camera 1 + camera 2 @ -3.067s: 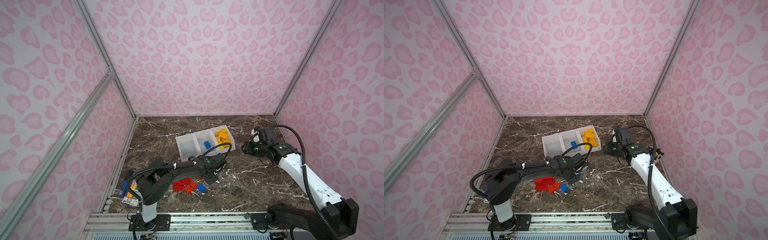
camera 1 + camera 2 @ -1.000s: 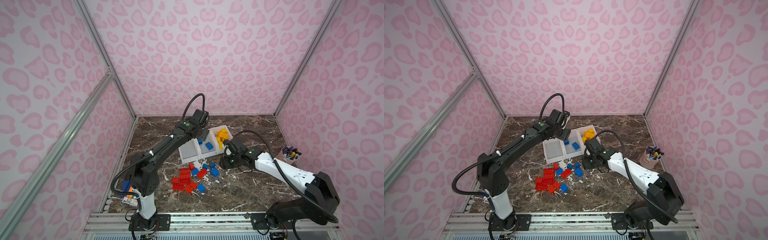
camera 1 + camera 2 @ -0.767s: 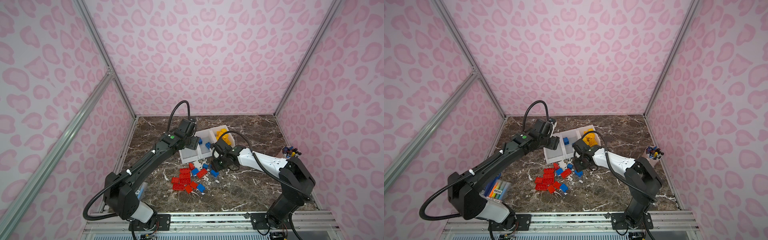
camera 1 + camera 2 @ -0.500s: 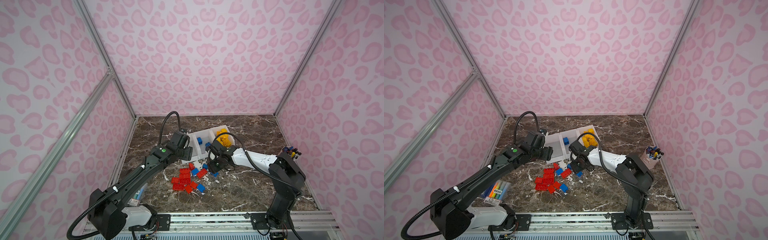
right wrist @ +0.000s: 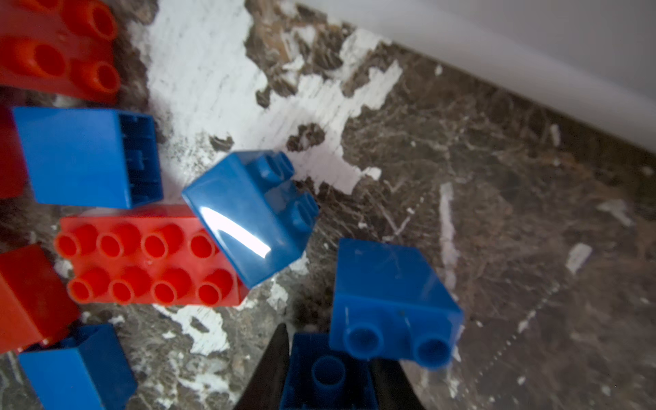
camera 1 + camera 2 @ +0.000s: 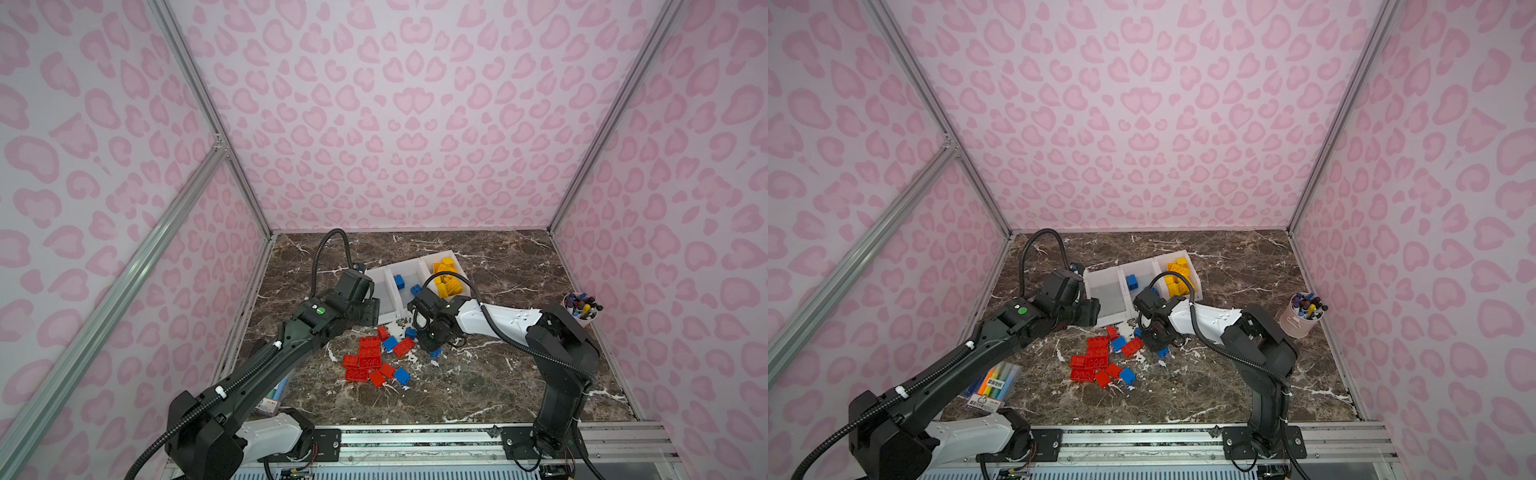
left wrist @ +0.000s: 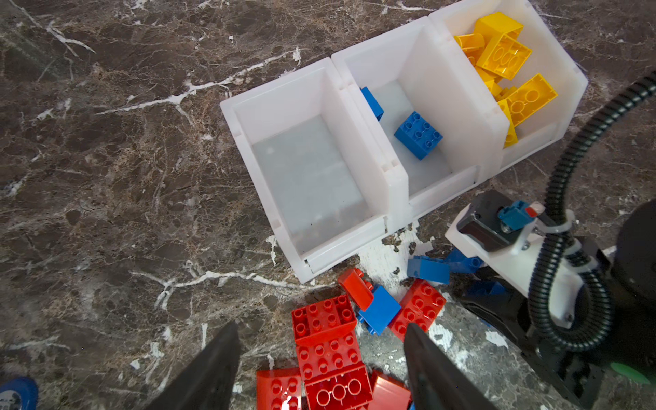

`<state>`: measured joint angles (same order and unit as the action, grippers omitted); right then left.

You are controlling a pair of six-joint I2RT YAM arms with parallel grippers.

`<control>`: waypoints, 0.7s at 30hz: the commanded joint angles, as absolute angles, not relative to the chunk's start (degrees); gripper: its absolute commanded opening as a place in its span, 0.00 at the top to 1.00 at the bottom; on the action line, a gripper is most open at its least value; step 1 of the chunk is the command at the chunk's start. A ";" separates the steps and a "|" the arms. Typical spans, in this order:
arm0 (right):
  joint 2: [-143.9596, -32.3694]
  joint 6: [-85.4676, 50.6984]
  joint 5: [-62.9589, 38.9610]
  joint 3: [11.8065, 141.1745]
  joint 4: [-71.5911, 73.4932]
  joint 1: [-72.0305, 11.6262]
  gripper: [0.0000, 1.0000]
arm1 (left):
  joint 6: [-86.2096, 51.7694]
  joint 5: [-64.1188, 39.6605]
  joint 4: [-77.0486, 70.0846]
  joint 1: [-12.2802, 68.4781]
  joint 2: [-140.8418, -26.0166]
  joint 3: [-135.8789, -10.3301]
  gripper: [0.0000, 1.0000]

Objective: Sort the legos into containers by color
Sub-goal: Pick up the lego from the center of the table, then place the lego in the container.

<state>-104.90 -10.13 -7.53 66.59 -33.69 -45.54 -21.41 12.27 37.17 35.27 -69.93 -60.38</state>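
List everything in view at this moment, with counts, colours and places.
bins: three, white, joined in a row at the table's back.
yellow bricks: a heap, yellow, in the end bin nearest the right arm.
binned blue bricks: two, blue, in the middle bin.
red bricks: nine, red, loose before the bins.
loose blue bricks: four or five, blue, among the red ones.
held brick: one, blue, at the pile's right edge.
cup: one, pinkish, holding pens, at the table's right edge.
marker pack: one, multicolour, front left.
table: one, dark marble.
left gripper: open, above the table near the red bricks.
right gripper: shut on the held brick.
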 commanded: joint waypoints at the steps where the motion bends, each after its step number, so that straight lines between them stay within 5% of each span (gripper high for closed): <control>1: -103.45 -10.99 -7.51 66.83 -34.81 -45.64 0.76 | -22.40 13.51 36.10 35.24 -69.28 -59.95 0.26; 10: -103.57 -7.90 -6.94 84.26 -40.99 -40.63 0.76 | -23.89 14.76 37.57 35.20 -64.96 -58.26 0.25; 21: -126.31 -8.77 -4.54 114.00 -45.96 -35.31 0.75 | -27.32 12.98 38.54 35.24 -58.98 -53.31 0.25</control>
